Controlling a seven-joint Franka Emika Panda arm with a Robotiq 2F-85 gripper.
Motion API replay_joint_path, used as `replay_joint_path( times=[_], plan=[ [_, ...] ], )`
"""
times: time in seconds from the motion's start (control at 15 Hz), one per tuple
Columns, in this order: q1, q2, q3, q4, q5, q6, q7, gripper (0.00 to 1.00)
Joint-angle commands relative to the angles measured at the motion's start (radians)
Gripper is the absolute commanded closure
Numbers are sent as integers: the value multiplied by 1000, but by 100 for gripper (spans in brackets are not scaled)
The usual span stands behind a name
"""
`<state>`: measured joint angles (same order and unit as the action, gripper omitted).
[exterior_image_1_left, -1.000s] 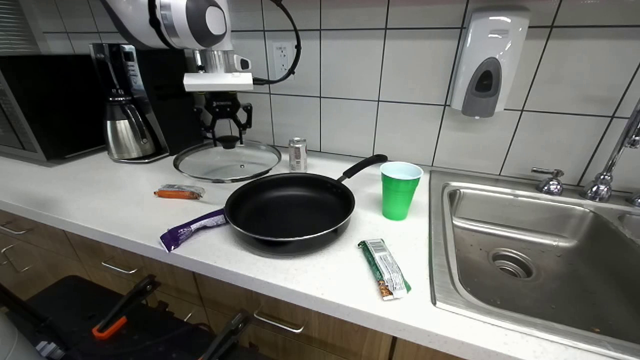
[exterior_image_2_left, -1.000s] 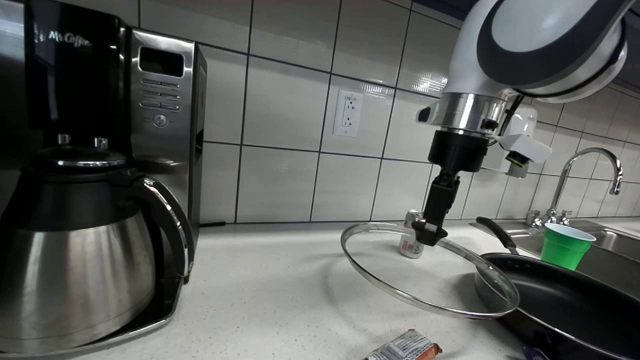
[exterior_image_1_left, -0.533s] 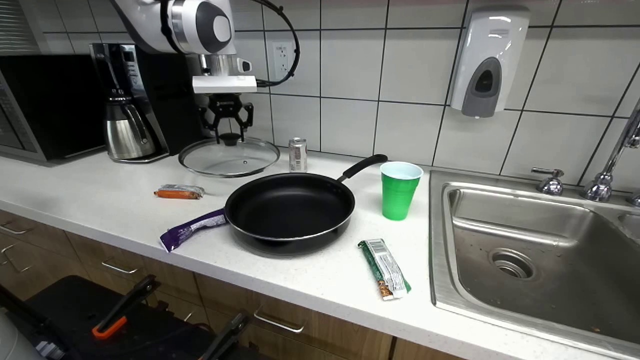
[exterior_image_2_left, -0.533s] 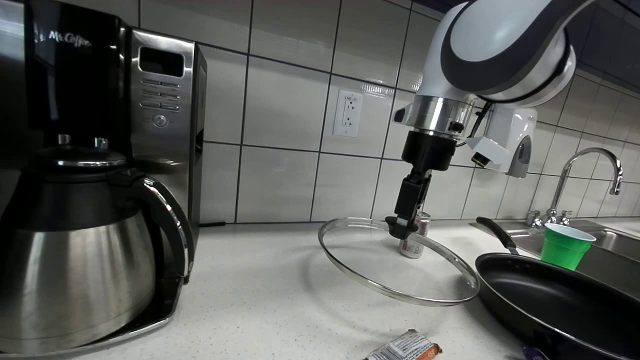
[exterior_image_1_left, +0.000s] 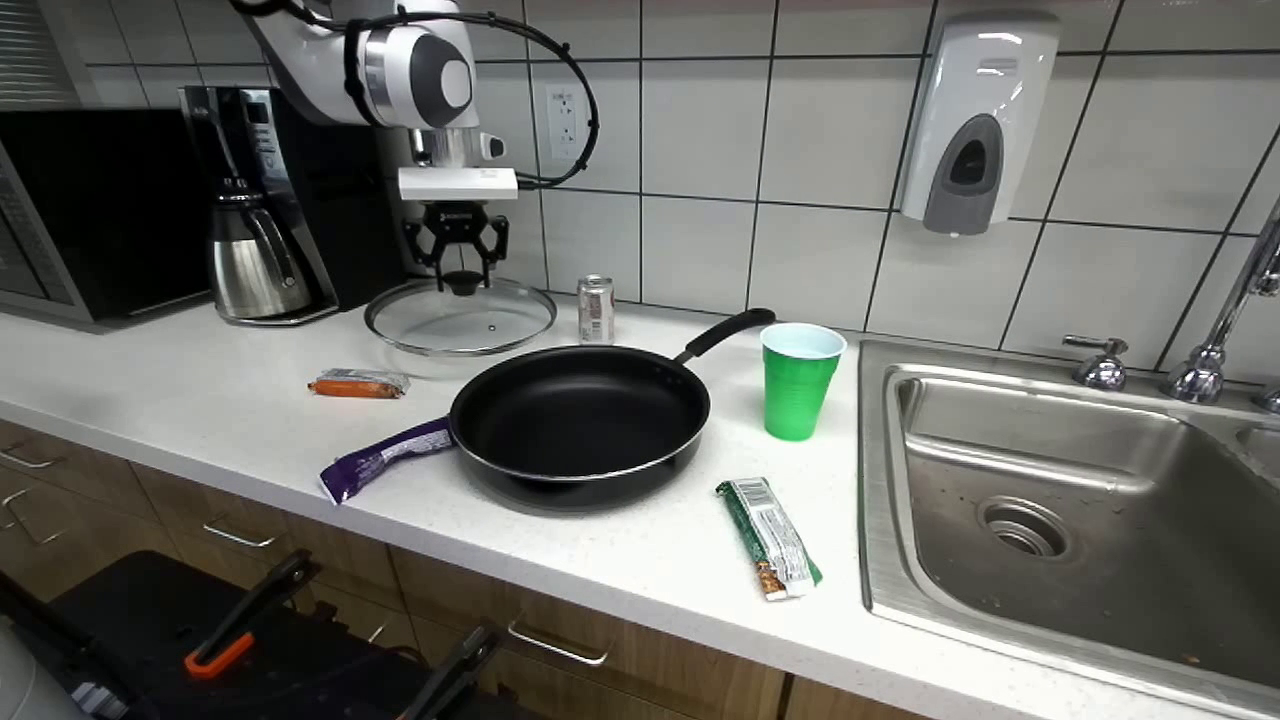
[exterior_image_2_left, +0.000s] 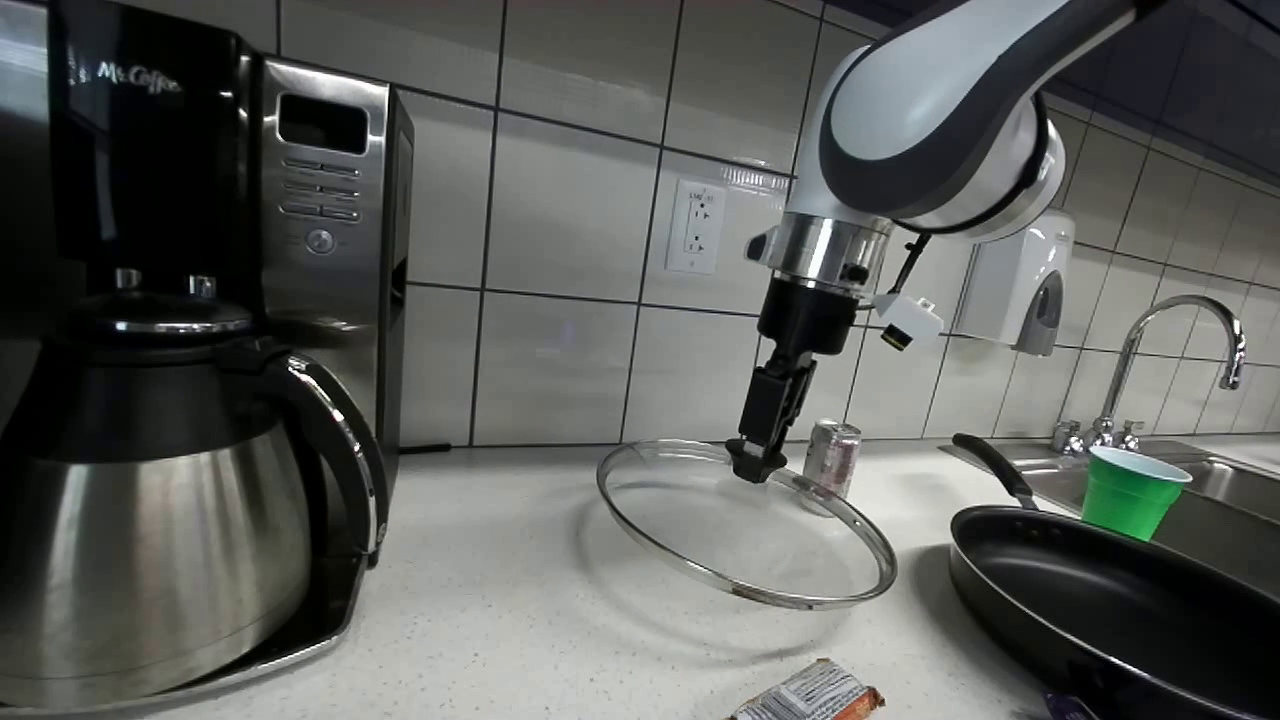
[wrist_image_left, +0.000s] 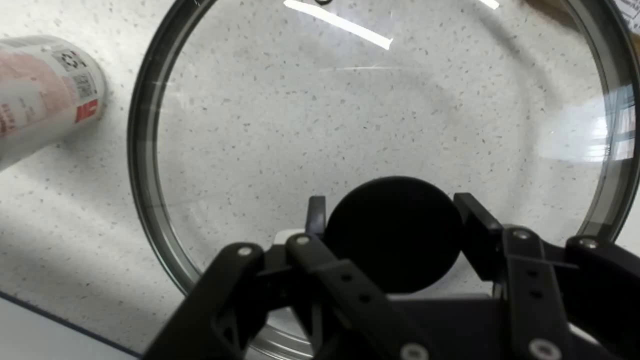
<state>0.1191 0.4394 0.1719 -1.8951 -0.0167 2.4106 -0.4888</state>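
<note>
My gripper (exterior_image_1_left: 464, 280) is shut on the round black knob (wrist_image_left: 395, 235) of a clear glass lid with a metal rim. The fingers sit on either side of the knob in the wrist view. The lid (exterior_image_1_left: 420, 322) is held tilted a little above the white counter, with its shadow beneath it; it also shows in an exterior view (exterior_image_2_left: 735, 540). A small silver can (exterior_image_1_left: 596, 312) stands close beside the lid and shows at the left in the wrist view (wrist_image_left: 45, 95). A black frying pan (exterior_image_1_left: 580, 415) rests in front of the lid, apart from it.
A green cup (exterior_image_1_left: 800, 385) stands by the pan handle, near the steel sink (exterior_image_1_left: 885, 500). An orange wrapped bar (exterior_image_1_left: 358, 384), a purple wrapper (exterior_image_1_left: 385, 460) touching the pan and a green bar (exterior_image_1_left: 768, 538) lie on the counter. A coffee maker (exterior_image_2_left: 325, 240) stands beside the tiled wall.
My gripper has carried the lid away from the pan and back toward the tiled wall. The lid no longer overlaps the pan in the view that faces the wall. The counter items have not moved.
</note>
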Motion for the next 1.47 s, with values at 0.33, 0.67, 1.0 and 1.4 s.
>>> replay_joint_path(
  times=[0.33, 0.67, 1.0, 1.4],
  plan=[
    [35, 104, -2, 149, -38, -15, 129, 60],
    [50, 139, -3, 182, -60, -25, 163, 60],
    [60, 150, -2, 193, -60, -23, 174, 60],
    [60, 163, -12, 216, -64, -30, 188, 60]
  ],
)
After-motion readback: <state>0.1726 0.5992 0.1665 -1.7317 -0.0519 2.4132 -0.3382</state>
